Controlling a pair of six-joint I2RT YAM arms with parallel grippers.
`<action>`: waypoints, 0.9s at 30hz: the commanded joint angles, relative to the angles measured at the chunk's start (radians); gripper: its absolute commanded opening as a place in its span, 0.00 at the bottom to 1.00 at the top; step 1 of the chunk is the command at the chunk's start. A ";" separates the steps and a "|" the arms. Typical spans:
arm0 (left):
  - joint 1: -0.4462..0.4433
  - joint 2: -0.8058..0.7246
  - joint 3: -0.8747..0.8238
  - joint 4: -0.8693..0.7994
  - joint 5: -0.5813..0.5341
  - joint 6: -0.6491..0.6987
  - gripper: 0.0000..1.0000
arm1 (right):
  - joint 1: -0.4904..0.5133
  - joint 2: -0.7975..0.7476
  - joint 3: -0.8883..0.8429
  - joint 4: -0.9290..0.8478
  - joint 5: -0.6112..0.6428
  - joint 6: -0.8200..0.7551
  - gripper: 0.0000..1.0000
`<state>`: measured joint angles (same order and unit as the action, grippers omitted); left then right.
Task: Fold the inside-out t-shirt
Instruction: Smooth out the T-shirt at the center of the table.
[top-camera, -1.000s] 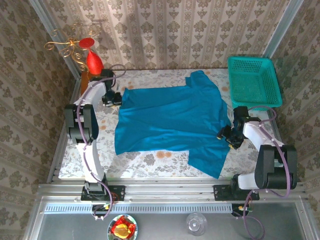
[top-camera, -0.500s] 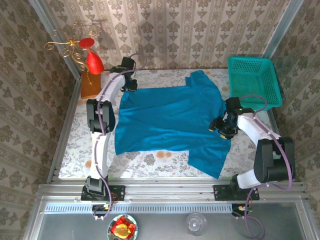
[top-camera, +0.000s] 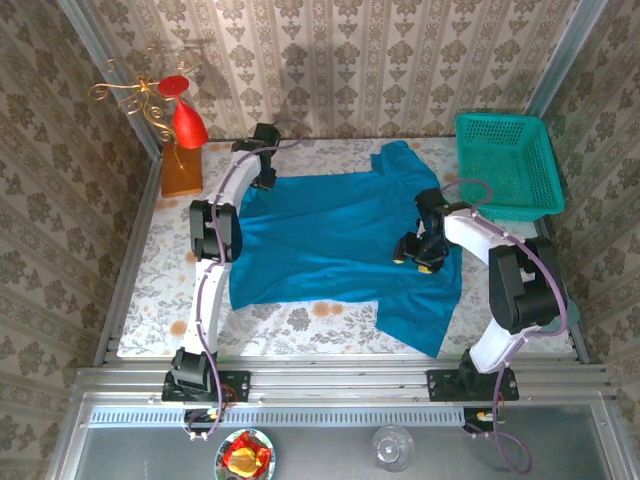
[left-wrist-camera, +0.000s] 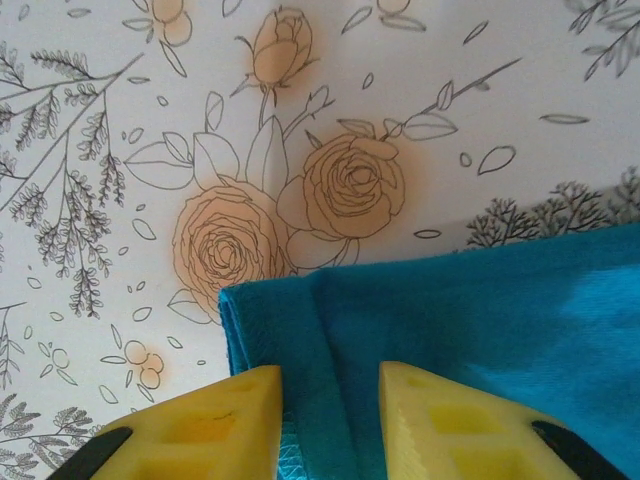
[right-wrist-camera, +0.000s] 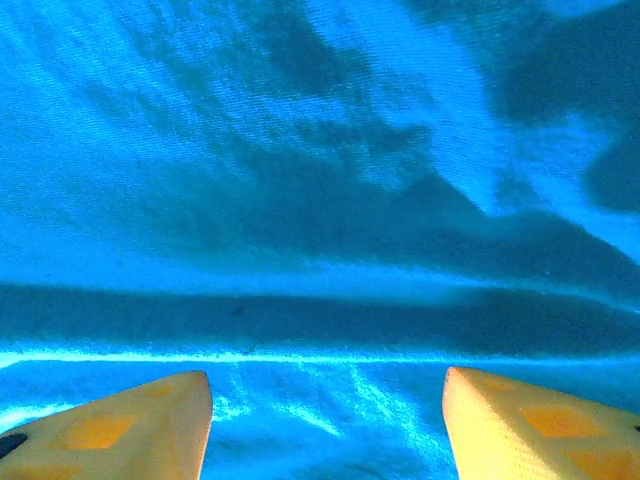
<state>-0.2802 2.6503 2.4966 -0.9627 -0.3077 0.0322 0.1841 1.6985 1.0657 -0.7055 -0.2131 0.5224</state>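
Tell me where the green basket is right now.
In the top view, the green basket sits at the table's far right corner, just right of the t-shirt.

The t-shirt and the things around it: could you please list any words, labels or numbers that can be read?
None: no readable text anywhere. The t-shirt is plain teal, the basket is bare green mesh, and the tablecloth carries only drawn flowers.

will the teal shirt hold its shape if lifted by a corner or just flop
Likely floppy: the t-shirt shows soft creases and a rolled hem by the left gripper, so it should drape. Probably light: thin, flat cloth. It may bunch if pushed.
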 joint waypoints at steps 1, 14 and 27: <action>0.005 0.027 0.036 -0.049 -0.046 0.028 0.32 | 0.003 0.031 0.024 -0.035 0.043 -0.004 0.64; 0.050 0.017 0.048 -0.043 -0.047 -0.008 0.28 | -0.042 0.050 -0.049 -0.039 0.142 0.022 0.64; 0.106 0.022 0.086 -0.015 0.185 -0.073 0.21 | -0.043 0.038 -0.077 -0.032 0.139 0.025 0.64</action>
<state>-0.1997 2.6602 2.5484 -0.9798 -0.2489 0.0025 0.1463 1.7332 1.0241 -0.7029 -0.0921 0.5301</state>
